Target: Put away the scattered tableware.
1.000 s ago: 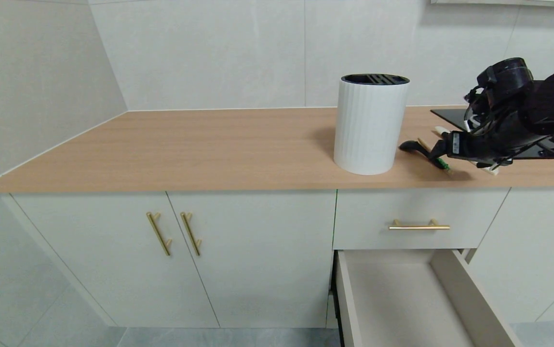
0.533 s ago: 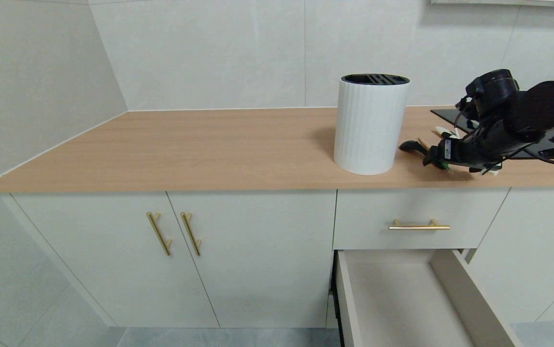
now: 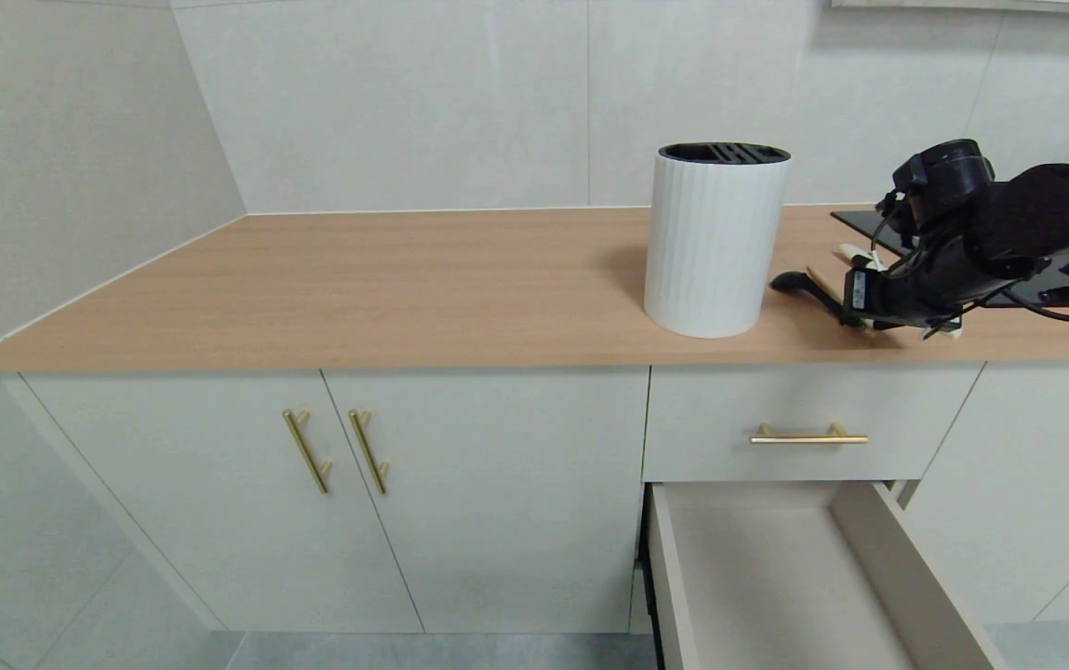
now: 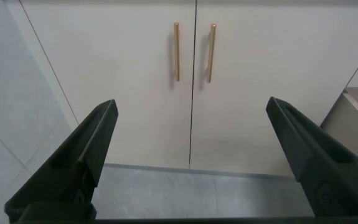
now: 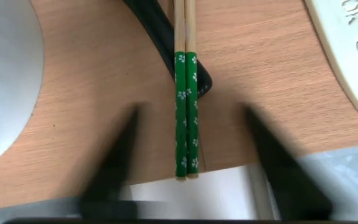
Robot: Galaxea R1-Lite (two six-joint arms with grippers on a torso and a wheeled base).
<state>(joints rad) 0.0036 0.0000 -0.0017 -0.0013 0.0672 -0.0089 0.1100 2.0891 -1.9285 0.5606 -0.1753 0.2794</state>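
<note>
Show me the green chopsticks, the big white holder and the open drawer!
chopsticks (image 5: 186, 115), right wrist view, on their green flowered ends.
white holder (image 3: 714, 251), head view, on the middle of its ribbed side.
open drawer (image 3: 767, 577), head view, on its bare floor.

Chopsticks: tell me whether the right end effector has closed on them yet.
No, the chopsticks lie flat on the countertop, with the fingers of the right end effector spread clear of them on either side.

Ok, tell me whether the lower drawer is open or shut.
Open. The lower drawer juts out beneath the shut upper drawer, and the head view looks down into its bare inside.
</note>
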